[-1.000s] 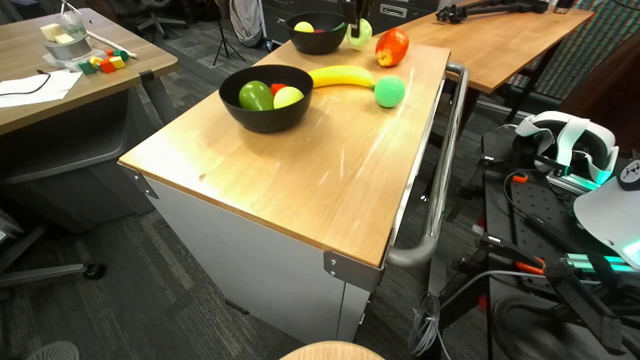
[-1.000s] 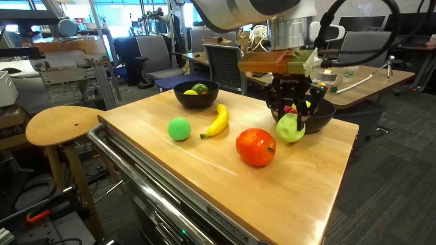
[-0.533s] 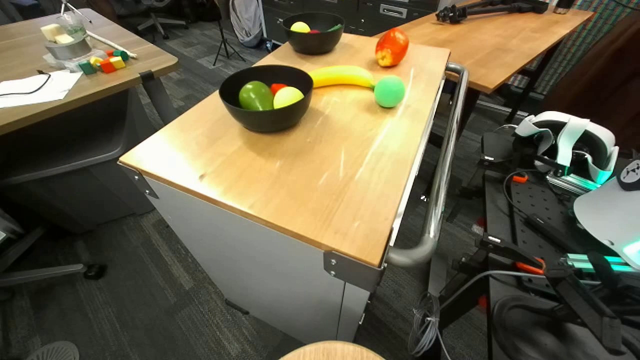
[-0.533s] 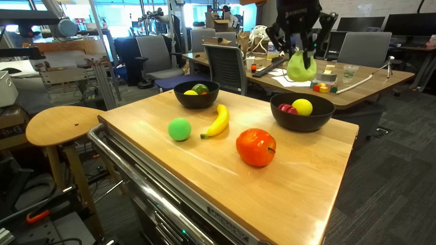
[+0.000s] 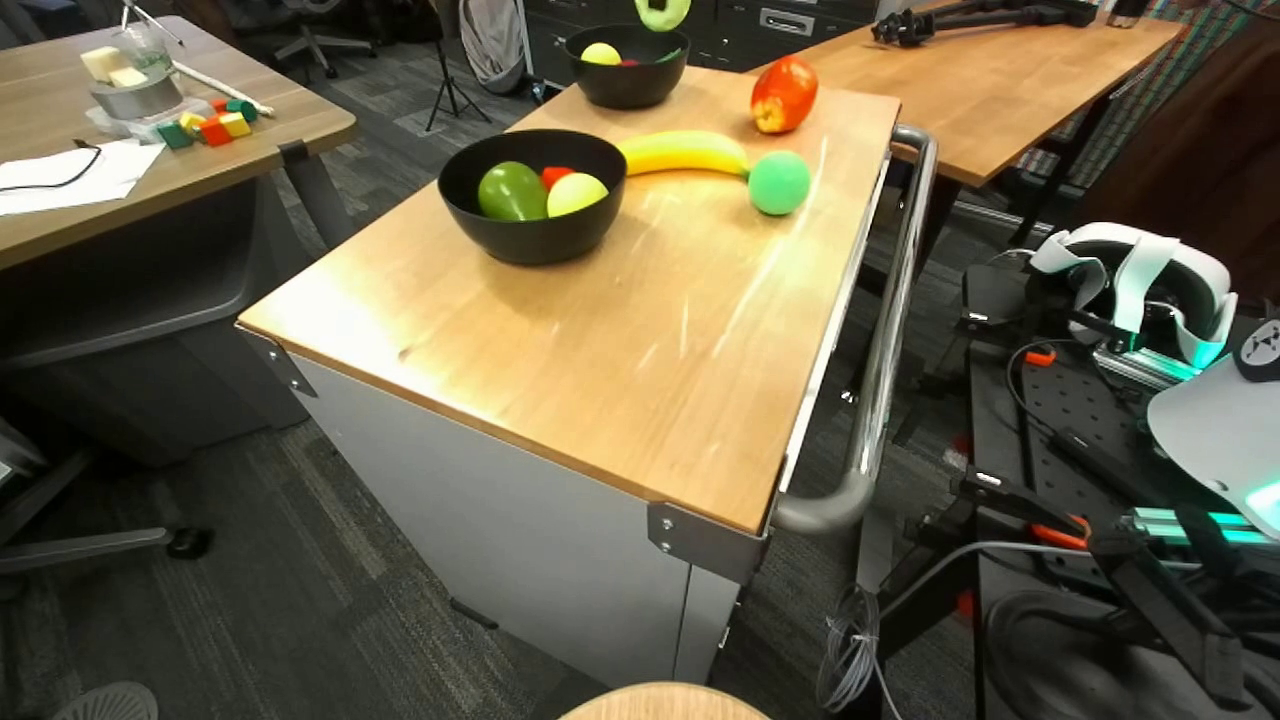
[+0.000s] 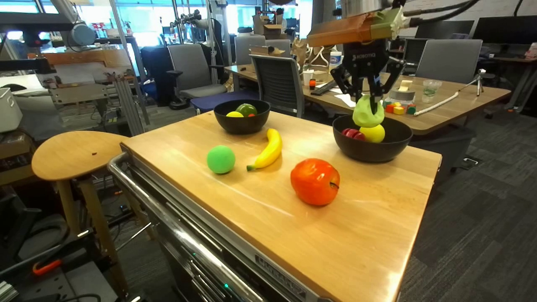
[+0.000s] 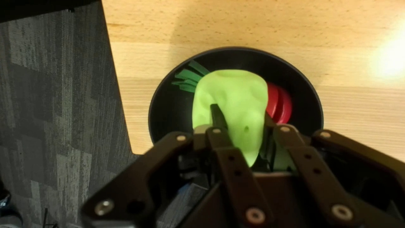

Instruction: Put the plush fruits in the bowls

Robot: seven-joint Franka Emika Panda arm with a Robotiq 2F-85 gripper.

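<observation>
Pinched by the gripper (image 7: 241,112), the pale green fruit (image 6: 365,116) is being lowered over a bowl (image 6: 371,152), probably almost put away.

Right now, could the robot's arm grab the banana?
Probably not yet: the jaws are shut on the pale green fruit over a bowl. Once freed, they likely could; nothing lies on the banana.
</observation>
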